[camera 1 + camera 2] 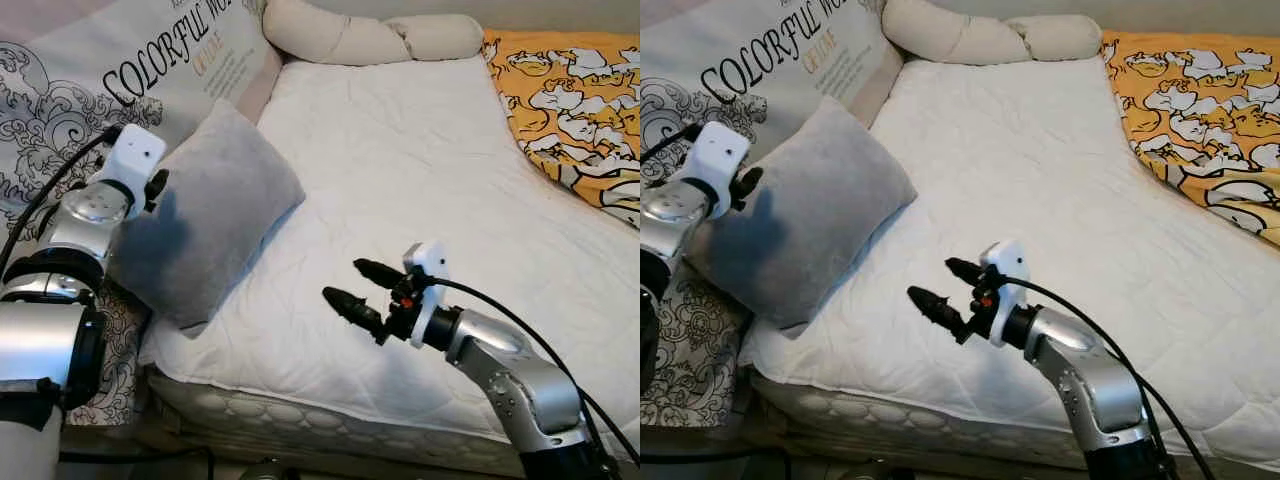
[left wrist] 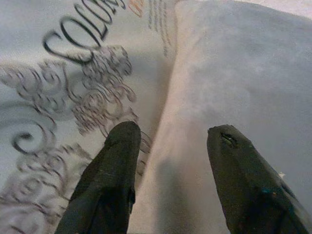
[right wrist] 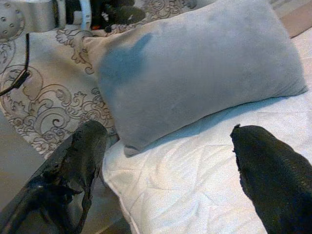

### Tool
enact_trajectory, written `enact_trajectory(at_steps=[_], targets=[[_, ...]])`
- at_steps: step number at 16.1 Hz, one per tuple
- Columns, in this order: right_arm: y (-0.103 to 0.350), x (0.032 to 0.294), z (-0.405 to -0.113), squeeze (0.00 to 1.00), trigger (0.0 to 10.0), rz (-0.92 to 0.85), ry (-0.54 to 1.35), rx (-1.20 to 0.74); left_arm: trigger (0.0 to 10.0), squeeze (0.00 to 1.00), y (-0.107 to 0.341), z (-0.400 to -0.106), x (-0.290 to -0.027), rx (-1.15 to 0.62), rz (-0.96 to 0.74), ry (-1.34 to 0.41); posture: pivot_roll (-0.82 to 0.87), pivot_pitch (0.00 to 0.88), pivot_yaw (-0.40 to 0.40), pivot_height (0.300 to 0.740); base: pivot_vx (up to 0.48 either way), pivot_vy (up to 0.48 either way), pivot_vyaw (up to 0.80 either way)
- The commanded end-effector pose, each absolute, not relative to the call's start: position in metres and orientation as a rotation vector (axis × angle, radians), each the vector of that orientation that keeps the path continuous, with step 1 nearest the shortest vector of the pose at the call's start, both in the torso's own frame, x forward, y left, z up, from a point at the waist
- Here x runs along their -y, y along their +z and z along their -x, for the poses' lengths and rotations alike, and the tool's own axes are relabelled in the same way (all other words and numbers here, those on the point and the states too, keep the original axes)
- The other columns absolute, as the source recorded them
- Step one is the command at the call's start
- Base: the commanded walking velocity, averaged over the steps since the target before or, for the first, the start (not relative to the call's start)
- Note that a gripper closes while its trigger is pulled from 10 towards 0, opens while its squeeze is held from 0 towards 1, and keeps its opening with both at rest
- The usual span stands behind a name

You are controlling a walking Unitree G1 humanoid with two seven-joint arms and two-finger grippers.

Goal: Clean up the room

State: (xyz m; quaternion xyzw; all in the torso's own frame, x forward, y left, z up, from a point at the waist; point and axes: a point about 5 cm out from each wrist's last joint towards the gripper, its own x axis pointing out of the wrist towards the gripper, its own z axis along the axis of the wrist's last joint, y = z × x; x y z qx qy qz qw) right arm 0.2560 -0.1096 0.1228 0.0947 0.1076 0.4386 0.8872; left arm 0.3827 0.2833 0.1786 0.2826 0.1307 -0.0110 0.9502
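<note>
One grey pillow (image 1: 215,210) on the mattress (image 1: 430,180); left gripper (image 2: 170,170) beside it, right gripper (image 1: 362,285) nearby, both spread wide, holding nothing.

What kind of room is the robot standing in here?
Most likely a bedroom. A bed with a white quilted mattress cover takes up the scene, a grey pillow leans at its edge, and an orange patterned blanket lies along the far side.
</note>
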Motion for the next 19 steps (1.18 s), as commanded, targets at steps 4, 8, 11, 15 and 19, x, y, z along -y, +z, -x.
enact_trajectory(at_steps=[4, 8, 11, 15, 19], targets=[[0.127, 0.124, -0.249, 0.00, 10.0, -0.173, 0.869, -0.214, 10.0, 0.00, 0.157, -0.365, -0.304, -0.359, -0.472, -0.034, -0.11, 0.000, 0.094, 0.740, 0.000, 0.000, 0.00], [0.128, 0.139, -0.244, 0.00, 10.0, -0.133, 0.772, -0.210, 10.0, 0.00, 0.140, -0.356, -0.304, -0.344, -0.270, -0.055, -0.11, 0.000, 0.109, 0.740, 0.000, 0.000, 0.00], [0.120, 0.156, -0.245, 0.00, 10.0, -0.042, 0.552, -0.228, 10.0, 0.00, 0.133, -0.359, -0.257, -0.149, 0.004, -0.237, -0.09, 0.000, 0.106, 0.740, 0.000, 0.000, 0.00], [0.112, 0.156, -0.237, 0.00, 10.0, -0.015, 0.388, -0.268, 10.0, 0.00, 0.127, -0.321, -0.207, -0.006, 0.047, -0.235, -0.05, 0.000, 0.058, 0.740, 0.000, -0.087, 0.00], [0.105, 0.157, -0.229, 0.00, 10.0, -0.126, 0.230, -0.271, 10.0, 0.00, 0.123, -0.274, -0.187, -0.039, -0.033, -0.233, 0.01, 0.000, 0.025, 0.740, 0.000, -0.480, 0.00]])
